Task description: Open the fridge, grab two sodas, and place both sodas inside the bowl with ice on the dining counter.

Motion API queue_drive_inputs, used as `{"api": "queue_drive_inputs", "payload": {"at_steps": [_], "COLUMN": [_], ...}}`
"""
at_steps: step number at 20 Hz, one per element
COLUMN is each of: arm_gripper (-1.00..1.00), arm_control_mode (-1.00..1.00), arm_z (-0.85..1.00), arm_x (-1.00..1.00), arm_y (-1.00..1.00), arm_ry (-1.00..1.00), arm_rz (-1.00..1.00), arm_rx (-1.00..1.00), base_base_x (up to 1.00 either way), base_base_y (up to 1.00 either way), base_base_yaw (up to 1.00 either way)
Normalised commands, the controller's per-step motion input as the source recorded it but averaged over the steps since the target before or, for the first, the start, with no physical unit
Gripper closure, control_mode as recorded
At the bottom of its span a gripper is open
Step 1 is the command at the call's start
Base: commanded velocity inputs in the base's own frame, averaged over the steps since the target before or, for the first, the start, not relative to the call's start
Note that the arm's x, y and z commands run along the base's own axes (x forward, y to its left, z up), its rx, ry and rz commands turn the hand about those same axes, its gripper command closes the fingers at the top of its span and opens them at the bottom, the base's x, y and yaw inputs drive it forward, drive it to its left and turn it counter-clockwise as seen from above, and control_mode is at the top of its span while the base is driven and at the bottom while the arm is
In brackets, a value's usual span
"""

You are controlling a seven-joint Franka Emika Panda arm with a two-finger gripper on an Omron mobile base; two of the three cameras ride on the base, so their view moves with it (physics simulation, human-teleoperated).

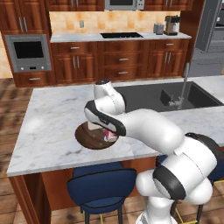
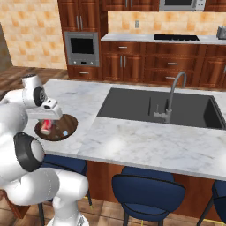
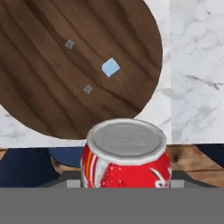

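text: none legible | red can [image 3: 125, 162]: white swirl only, unreadable

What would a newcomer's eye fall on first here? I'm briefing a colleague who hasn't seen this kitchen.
The white arm bent low over the dark brown bowl near the marble dining counter's corner. Its gripper holds a red and white soda can above the bowl. Beyond lies the inset sink with its curved faucet.

The arm [image 1: 131, 122] hid only the bowl's [image 1: 85, 138] back edge and part of the can [image 1: 110, 136]. In the hand view, the can's [image 3: 126, 157] lower part and the fingertips were hidden. The fridge [image 1: 212, 39] was cut off at the edge.
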Motion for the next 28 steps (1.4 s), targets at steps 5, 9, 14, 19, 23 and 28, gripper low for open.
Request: {"api": "queue_drive_inputs", "payload": {"at_steps": [5, 9, 14, 19, 23, 28], "arm_gripper": [1.00, 1.00, 1.00, 1.00, 1.00, 1.00], "arm_control_mode": [-1.00, -1.00, -1.00, -1.00, -1.00, -1.00], "arm_z": [-0.26, -0.32, -0.37, -0.38, -0.34, -0.29], "arm_x": [0.55, 0.52, 0.47, 0.39, 0.31, 0.24], "arm_y": [0.17, 0.14, 0.13, 0.09, 0.09, 0.07], "arm_ry": [0.08, 0.08, 0.07, 0.05, 0.04, 0.03], "arm_rz": [0.00, 0.00, 0.00, 0.00, 0.00, 0.00], "arm_rx": [-0.01, -0.02, -0.03, -0.03, -0.02, 0.00], "base_base_x": [0.00, 0.00, 0.00, 0.00, 0.00, 0.00], "base_base_y": [0.00, 0.00, 0.00, 0.00, 0.00, 0.00], "base_base_yaw": [0.00, 0.00, 0.00, 0.00, 0.00, 0.00]}}
